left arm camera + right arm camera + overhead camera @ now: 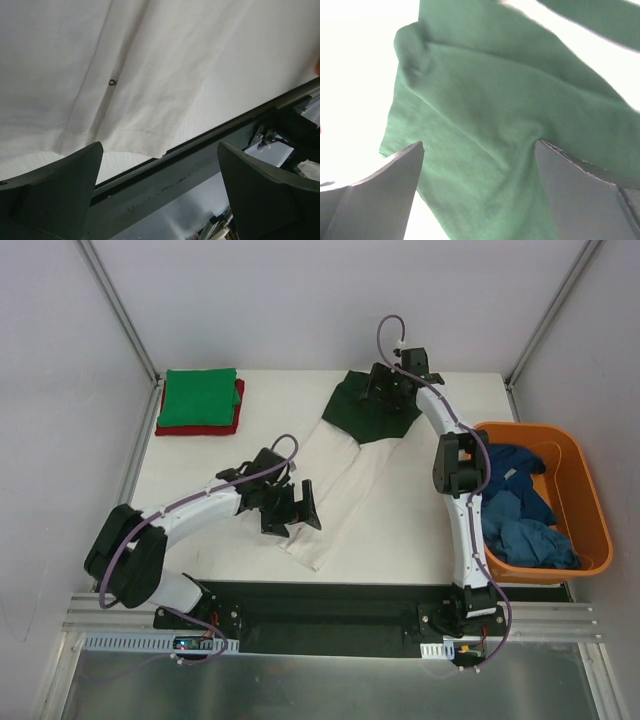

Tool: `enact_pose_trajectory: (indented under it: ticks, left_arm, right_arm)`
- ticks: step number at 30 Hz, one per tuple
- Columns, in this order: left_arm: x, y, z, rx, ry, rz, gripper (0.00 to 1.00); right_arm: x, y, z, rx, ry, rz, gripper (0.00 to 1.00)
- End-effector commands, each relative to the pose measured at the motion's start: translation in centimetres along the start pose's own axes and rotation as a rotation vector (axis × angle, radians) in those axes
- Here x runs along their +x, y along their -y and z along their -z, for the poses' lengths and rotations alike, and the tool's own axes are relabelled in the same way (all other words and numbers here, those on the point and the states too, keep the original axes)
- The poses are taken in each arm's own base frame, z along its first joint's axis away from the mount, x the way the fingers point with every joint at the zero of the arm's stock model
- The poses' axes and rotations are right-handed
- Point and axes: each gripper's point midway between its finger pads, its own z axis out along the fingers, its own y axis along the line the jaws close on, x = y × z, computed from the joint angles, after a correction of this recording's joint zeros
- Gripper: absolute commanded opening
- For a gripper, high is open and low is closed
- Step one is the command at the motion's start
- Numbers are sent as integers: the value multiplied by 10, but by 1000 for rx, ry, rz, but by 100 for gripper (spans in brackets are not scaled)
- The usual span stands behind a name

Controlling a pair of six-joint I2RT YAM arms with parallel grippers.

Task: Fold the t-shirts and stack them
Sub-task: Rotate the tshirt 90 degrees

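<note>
While the green-and-red stack (200,405) is sitting at the far left corner of the desk (190,485), we are hovering our left pincer (293,520), jaws apart, over the near hem of the white tee (345,475). Its long axis is running diagonally to our right pincer (385,390), likewise spread, over the dark green end, with the orange tub (548,430) lying clear at the right edge.

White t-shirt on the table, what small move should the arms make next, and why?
Probably lower both and close: the left gripper hangs open over the near hem of the white t-shirt, the right gripper open over its dark green end, neither gripping cloth yet.
</note>
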Motion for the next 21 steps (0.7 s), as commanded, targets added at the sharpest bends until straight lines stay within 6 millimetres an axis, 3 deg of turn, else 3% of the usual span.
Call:
enact_pose_trajectory:
  ticks: [1, 2, 3, 4, 5, 6, 8, 9, 10, 12, 13, 16, 18, 19, 21]
  left_arm:
    - [-23, 30, 43, 76, 173, -157, 100]
    - [-30, 35, 48, 76, 202, -175, 99]
    - [-35, 35, 49, 70, 216, -189, 99]
    - [-40, 33, 46, 54, 216, -212, 99]
    - [-50, 33, 48, 49, 233, -215, 99]
    - [-56, 31, 47, 40, 235, -217, 99]
    - [-71, 23, 39, 19, 220, -198, 99]
    - [-82, 16, 38, 8, 225, -173, 99]
    - [-88, 9, 29, -10, 201, -164, 99]
    - [-103, 7, 27, -6, 201, -151, 99]
    - [-104, 2, 17, -16, 173, -134, 99]
    - [-104, 1, 3, 3, 138, -121, 99]
    - [-98, -2, -5, 11, 112, -111, 99]
    - [-94, -6, -7, 7, 100, -104, 99]
    - [-91, -10, -12, -2, 102, -96, 99]
  right_arm:
    - [-71, -70, 66, -160, 221, 196, 97]
    - [-61, -69, 69, -152, 193, 195, 97]
    - [-68, -81, 97, -151, 218, 209, 97]
    - [-54, -82, 105, -127, 173, 194, 97]
    - [-28, -70, 102, -82, 105, 169, 97]
    - [-27, -77, 127, -46, 126, 175, 97]
    - [12, -76, 134, 15, 55, 166, 97]
    - [40, -63, 143, 81, 18, 158, 97]
    - [61, -70, 144, 99, -5, 130, 97]
    - [100, -60, 148, 162, -62, 94, 97]
    - [119, -67, 148, 168, -94, 75, 97]
    - [153, -63, 138, 202, -154, 46, 97]
    - [165, -55, 125, 231, -203, 23, 97]
    - [158, -60, 122, 229, -198, 24, 97]
    - [167, -49, 109, 274, -254, 27, 97]
